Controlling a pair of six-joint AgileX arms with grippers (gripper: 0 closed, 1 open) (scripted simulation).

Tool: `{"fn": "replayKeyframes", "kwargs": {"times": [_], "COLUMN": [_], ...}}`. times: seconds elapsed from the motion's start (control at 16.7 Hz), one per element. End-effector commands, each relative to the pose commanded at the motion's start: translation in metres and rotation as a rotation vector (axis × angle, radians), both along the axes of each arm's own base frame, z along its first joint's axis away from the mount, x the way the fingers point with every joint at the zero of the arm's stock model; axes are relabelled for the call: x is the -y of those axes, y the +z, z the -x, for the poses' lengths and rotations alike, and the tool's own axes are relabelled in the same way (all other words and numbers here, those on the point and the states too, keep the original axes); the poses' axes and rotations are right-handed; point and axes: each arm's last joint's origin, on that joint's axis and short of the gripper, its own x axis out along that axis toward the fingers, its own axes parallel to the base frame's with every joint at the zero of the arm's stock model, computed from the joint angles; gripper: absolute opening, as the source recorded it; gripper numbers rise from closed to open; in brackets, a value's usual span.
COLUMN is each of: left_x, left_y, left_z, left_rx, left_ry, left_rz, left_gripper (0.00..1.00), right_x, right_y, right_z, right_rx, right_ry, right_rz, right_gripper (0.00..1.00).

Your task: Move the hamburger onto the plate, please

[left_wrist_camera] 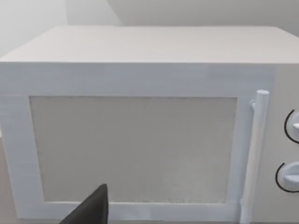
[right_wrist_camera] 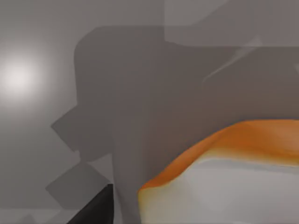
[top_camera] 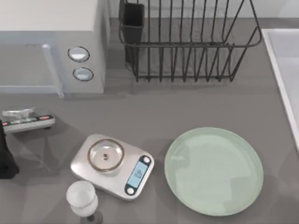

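The hamburger (right_wrist_camera: 233, 163) looms very close in the right wrist view as an orange-brown edge over a pale body, above the grey tabletop. A dark part of my right gripper (right_wrist_camera: 96, 209) juts in beside it. The pale mint-green plate (top_camera: 214, 170) lies flat at the front right of the table with nothing on it. My left arm (top_camera: 5, 158) sits at the table's far left edge. A dark part of my left gripper (left_wrist_camera: 91, 210) faces the microwave door (left_wrist_camera: 133, 149).
A white microwave (top_camera: 51, 46) fills the back left and a black wire dish rack (top_camera: 187, 42) stands at the back middle. A steel scale (top_camera: 112, 165) sits left of the plate, with a wine glass (top_camera: 82, 198) in front of it. A small flat device (top_camera: 28, 120) lies far left.
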Motion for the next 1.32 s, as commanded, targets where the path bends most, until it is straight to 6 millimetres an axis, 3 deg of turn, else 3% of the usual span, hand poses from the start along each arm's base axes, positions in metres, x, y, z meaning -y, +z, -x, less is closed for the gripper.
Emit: {"fn": "replayKeyframes", "kwargs": {"times": [0.18,0.96,1.32], "left_x": [0.0,0.0,0.0], "left_y": [0.0,0.0,0.0], "left_z": [0.0,0.0,0.0], "left_rx": [0.0,0.0,0.0], "left_ry": [0.0,0.0,0.0], "left_rz": [0.0,0.0,0.0], "left_gripper": [1.0,1.0,1.0], "right_x": [0.0,0.0,0.0], "right_y": [0.0,0.0,0.0], "right_z": [0.0,0.0,0.0], "right_rx": [0.0,0.0,0.0], "right_ry": [0.0,0.0,0.0], "right_rz": [0.0,0.0,0.0], "right_gripper": [1.0,0.02,0.0]}}
